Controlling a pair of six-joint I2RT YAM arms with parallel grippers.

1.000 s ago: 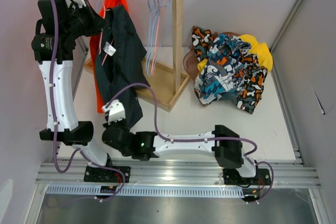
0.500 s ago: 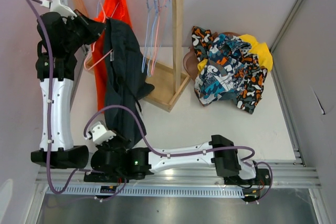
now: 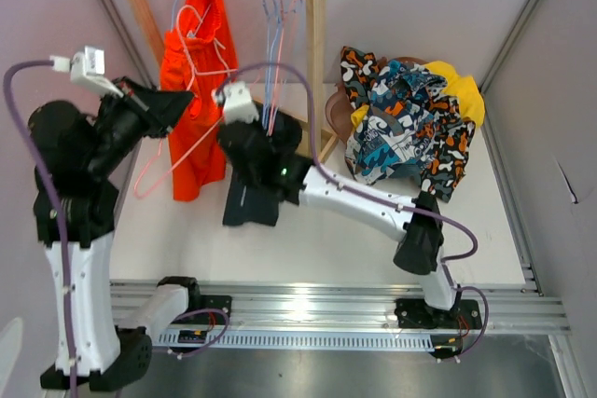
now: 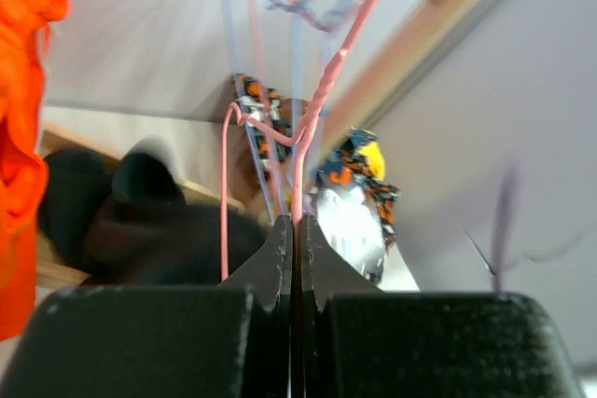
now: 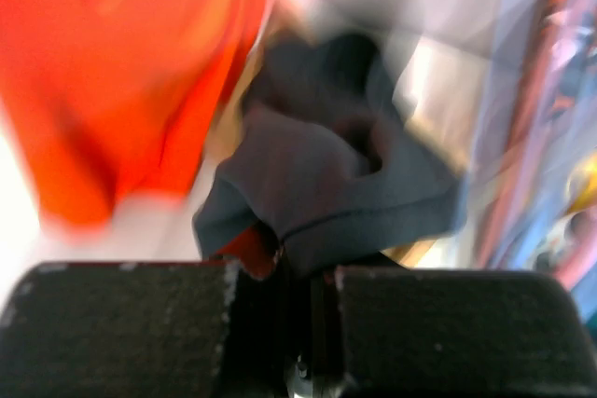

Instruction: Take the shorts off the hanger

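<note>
Left wrist close-up, left gripper [image 4: 297, 227] pinched on pink hanger [image 4: 324, 100], right wrist, right gripper [image 5: 300, 272] gripping black shorts [image 5: 326, 174]

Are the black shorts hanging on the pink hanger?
No, the pink hanger pinched in the left gripper is bare wire, and the black shorts are bunched in the right gripper, away from it.

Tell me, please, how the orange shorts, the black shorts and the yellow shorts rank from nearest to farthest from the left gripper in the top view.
1. orange shorts: hanging on the rack, right beside the left gripper.
2. black shorts: toward the middle, held by the right gripper.
3. yellow shorts: far right side.
</note>
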